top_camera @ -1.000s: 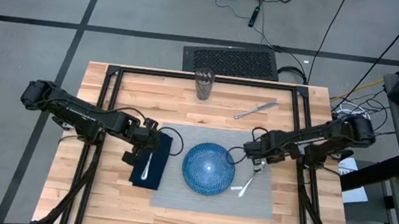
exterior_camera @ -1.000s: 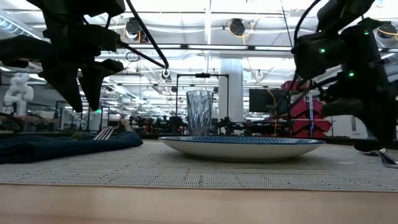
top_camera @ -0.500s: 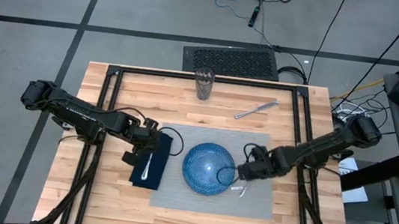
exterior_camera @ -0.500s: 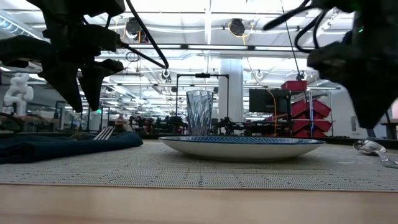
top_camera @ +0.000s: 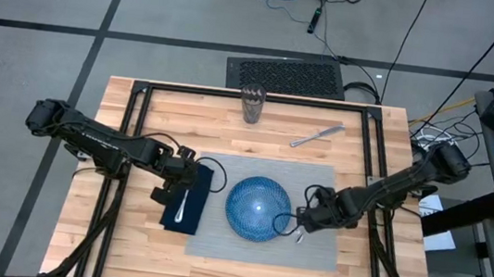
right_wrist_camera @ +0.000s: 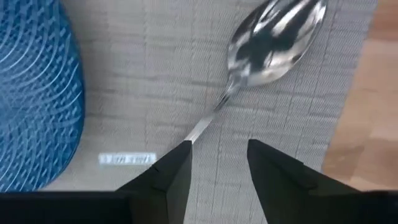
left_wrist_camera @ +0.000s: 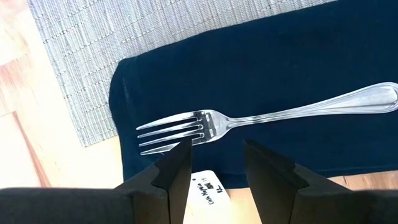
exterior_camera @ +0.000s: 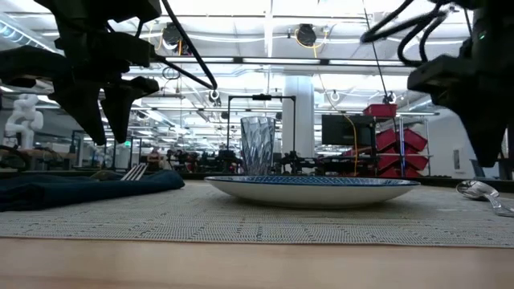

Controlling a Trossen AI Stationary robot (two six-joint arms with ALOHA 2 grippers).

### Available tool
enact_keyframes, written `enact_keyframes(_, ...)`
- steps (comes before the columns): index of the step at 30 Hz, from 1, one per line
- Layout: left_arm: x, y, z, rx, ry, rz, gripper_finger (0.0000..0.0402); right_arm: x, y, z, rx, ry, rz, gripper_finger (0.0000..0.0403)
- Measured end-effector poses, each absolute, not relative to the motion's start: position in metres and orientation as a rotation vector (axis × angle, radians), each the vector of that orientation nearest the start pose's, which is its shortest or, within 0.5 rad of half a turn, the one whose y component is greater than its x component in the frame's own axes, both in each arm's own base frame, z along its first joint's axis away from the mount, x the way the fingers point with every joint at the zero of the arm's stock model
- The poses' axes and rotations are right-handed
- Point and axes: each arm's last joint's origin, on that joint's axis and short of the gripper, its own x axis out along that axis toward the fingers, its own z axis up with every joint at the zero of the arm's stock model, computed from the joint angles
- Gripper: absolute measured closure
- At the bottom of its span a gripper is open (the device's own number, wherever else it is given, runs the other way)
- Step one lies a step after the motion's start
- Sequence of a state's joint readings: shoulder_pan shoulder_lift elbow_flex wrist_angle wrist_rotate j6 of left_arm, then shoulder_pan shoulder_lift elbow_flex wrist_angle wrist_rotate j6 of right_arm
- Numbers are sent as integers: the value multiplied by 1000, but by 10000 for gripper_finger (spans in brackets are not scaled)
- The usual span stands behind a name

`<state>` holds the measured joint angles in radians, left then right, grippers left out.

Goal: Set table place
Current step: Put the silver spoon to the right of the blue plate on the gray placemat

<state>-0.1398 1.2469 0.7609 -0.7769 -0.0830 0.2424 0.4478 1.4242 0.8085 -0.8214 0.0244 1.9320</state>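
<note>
Progress well along, judging by the layout: grey placemat (top_camera: 266, 213) spread on the near middle of the wooden table (top_camera: 156, 119), blue plate (top_camera: 258, 209) at its centre, navy napkin (top_camera: 186, 198) overlapping its left edge with a fork (left_wrist_camera: 249, 119) laid on top.

Right gripper (right_wrist_camera: 216, 163) low over the mat beside the plate, fingers apart and empty. Spoon (right_wrist_camera: 267, 45) flat on the mat: handle end just ahead of the fingertips, roughly in line with the gap between them, bowl farther out toward the mat's edge; not gripped. Plate rim off to one side of those fingers. Small white label (right_wrist_camera: 126, 159) on the mat, next to one fingertip.

Left gripper (left_wrist_camera: 214, 163) above the napkin, fingers apart, nothing between them. Fork tines just beyond the fingertips, handle off across the cloth to the side. Paper tag (left_wrist_camera: 208, 188) at the napkin's edge, showing between the fingers.

Left to do, at a guess: knife (top_camera: 316, 135) and glass (top_camera: 252, 103), both at the far part of the table, well apart from either gripper and off the mat. Spoon lying slanted; possibly in need of straightening.

Containers: plate bare, nothing on it in the top or table-level views. Glass upright, apparently empty, though hard to tell through the cut pattern.
</note>
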Motion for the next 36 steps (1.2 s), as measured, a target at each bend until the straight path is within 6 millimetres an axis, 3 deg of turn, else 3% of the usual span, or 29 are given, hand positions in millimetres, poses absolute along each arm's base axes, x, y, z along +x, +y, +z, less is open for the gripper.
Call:
enact_keyframes(11,208,-27,200,350,1246,-202,272,224,84,152,1197,1287,-1075,283)
enact_keyframes(36,208,-27,200,350,1246,-201,272,230,73,146,1176,1304,-1066,353)
